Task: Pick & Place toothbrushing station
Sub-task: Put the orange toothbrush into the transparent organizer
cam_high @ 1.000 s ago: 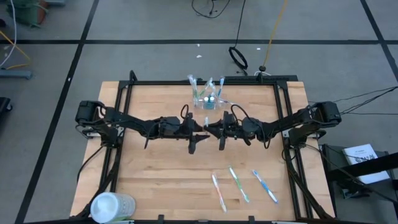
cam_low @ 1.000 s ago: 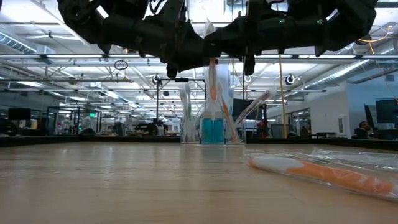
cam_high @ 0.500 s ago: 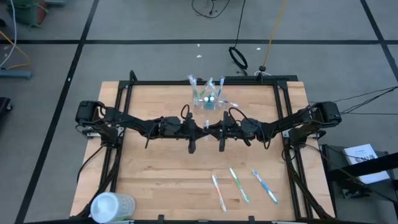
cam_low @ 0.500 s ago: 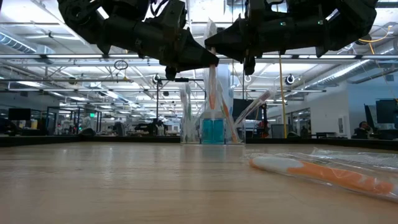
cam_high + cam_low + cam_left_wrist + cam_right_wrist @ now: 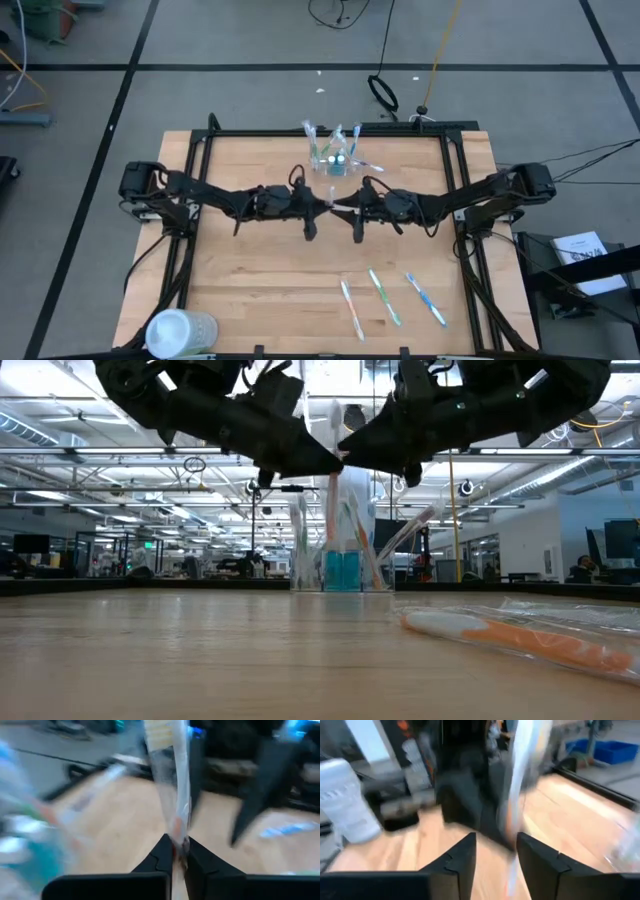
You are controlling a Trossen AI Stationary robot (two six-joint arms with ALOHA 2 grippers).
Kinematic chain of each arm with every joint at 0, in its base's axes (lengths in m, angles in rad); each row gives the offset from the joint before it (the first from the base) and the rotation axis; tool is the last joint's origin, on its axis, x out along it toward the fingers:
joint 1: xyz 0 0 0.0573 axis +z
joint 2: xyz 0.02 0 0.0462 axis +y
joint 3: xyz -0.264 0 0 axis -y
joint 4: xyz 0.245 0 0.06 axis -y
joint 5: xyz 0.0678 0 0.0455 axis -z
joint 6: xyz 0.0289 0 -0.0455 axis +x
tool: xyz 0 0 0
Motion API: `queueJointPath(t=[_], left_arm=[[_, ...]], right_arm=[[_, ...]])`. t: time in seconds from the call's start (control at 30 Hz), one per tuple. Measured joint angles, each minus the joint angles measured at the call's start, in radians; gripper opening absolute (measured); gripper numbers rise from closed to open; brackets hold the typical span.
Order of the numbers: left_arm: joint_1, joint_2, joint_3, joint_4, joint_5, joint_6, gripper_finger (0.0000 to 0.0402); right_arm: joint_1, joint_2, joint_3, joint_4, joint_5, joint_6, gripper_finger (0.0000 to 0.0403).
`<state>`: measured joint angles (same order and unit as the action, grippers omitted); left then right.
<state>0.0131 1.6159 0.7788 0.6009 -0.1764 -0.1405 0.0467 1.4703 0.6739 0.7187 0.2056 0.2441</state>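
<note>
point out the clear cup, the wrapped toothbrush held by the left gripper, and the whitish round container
clear cup (image 5: pixel 334 163): high view, its rim.
wrapped toothbrush (image 5: pixel 171 775): left wrist view, mid-shaft.
left gripper (image 5: pixel 175 851): left wrist view, fingertips.
whitish round container (image 5: pixel 178 331): high view, its top.

Both arms reach toward the middle of the table (image 5: pixel 250 270) and meet above it. The left gripper (image 5: pixel 175 851) is pinched on a wrapped toothbrush (image 5: pixel 170 780). The right gripper (image 5: pixel 495 850) has its fingers apart.

Both arms (image 5: pixel 330 205) span mid-table — bare wood (image 5: pixel 250 270) in front.
</note>
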Motion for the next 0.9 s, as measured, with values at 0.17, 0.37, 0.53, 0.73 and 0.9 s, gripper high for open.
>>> queueJointPath(t=[0.17, 0.37, 0.53, 0.73, 0.9], left_arm=[[0.081, -0.048, 0.0, 0.024, -0.188, 0.069, 0.0031], [0.212, -0.03, 0.001, 0.132, -0.244, 0.134, 0.0033], [0.305, 0.03, 0.001, 0.216, -0.227, 0.113, 0.0034], [0.344, 0.145, 0.0, 0.288, -0.153, 0.103, 0.0035], [0.344, 0.227, 0.001, 0.276, -0.158, 0.102, 0.0035]], right_arm=[[0.0, -0.069, 0.0, -0.179, 0.003, 0.004, 0.0153], [0.0, -0.093, -0.001, -0.23, 0.003, 0.005, 0.0152], [0.0, -0.092, -0.001, -0.238, 0.003, 0.005, 0.0147], [0.0, -0.092, -0.001, -0.231, 0.003, 0.003, 0.0148], [0.0, -0.092, -0.001, -0.234, 0.003, 0.002, 0.0145]])
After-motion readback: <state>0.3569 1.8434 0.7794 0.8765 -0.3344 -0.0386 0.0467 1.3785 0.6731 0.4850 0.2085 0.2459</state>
